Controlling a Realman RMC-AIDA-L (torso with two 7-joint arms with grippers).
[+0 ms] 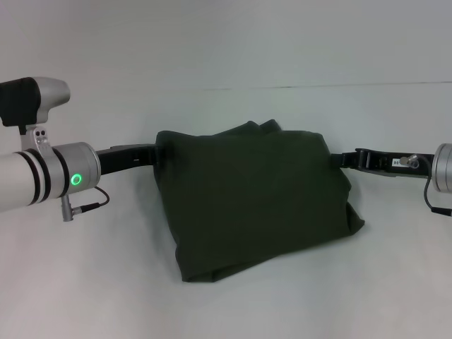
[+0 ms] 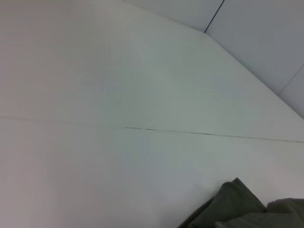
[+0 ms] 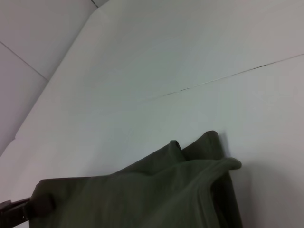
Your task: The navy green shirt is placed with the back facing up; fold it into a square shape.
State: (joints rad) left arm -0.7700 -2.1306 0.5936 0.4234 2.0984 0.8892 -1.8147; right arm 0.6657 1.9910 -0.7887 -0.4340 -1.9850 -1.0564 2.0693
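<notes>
1. Head view: the plain dark olive-green knit shirt (image 1: 258,201) hangs folded over, held by my left hand (image 1: 157,152) at its upper left corner above the white surface (image 1: 106,282), my right hand at its right edge.
2. Left wrist view: only a shirt edge shows.
3. Right wrist view: layers are doubled; squaring remains.

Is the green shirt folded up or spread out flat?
Folded: the navy green shirt is a doubled bunch with layered edges, no sleeves spread.
</notes>
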